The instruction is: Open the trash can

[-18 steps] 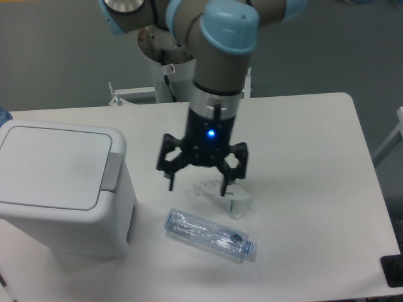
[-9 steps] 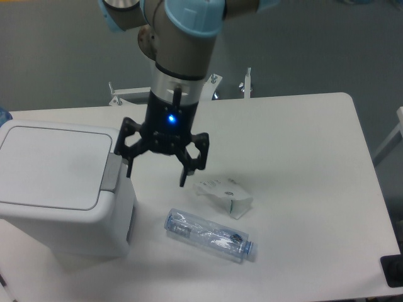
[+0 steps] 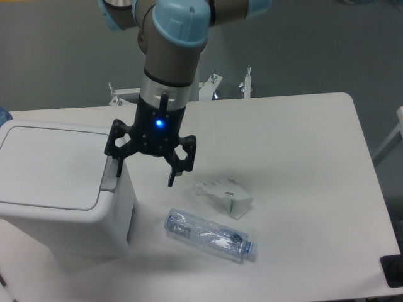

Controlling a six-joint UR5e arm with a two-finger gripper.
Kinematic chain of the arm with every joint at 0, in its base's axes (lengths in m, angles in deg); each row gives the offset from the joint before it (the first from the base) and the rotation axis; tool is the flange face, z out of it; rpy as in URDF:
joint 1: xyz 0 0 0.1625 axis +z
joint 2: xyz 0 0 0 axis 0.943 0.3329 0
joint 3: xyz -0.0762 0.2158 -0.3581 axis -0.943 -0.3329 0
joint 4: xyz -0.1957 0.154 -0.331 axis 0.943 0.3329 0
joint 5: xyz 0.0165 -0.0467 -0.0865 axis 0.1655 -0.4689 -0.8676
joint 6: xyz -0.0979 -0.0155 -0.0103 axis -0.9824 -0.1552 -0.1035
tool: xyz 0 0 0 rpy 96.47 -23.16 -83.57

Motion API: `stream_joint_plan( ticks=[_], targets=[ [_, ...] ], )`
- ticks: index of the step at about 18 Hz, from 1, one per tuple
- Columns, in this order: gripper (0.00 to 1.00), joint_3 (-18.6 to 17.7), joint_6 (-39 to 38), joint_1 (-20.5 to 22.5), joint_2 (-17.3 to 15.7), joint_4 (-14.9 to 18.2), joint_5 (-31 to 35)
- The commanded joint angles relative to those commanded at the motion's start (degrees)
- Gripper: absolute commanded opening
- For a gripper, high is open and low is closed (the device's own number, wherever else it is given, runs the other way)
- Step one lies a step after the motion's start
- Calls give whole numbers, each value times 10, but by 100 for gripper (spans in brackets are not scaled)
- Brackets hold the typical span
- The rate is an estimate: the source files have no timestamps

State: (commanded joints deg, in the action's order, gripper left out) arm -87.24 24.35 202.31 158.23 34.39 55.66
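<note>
Claw: Our claw [image 3: 146, 171] hangs from the arm with its two fingers spread wide. It holds nothing.

Trash can: The trash can [image 3: 63, 189] is the big white box just left of our claw, under the claw's left finger. Its lid [image 3: 53, 165] is flat and shut.

Push-tab: The grey push-tab [image 3: 111, 176] sits on the rim, right below our left finger [image 3: 118, 165]. We cannot tell if the finger touches it yet.

How it will feel: We think the can is hard, smooth plastic, light for its size. The lid looks stiff and will likely swing up on its hinge. A hard push could slide the whole can along the table [image 3: 302, 157].

Where to press: We think the tab is the spot. Press down there with one finger, not on the flat lid.

Other things: A clear bottle [image 3: 210, 234] lies below and right of our claw. A crumpled white wrapper [image 3: 224, 195] lies to the right.
</note>
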Motion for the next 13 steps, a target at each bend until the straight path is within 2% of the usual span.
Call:
stream_joint_plan(
  ticks=[13],
  targets=[
    [100,9,-3,0,-3,0,0]
  ],
)
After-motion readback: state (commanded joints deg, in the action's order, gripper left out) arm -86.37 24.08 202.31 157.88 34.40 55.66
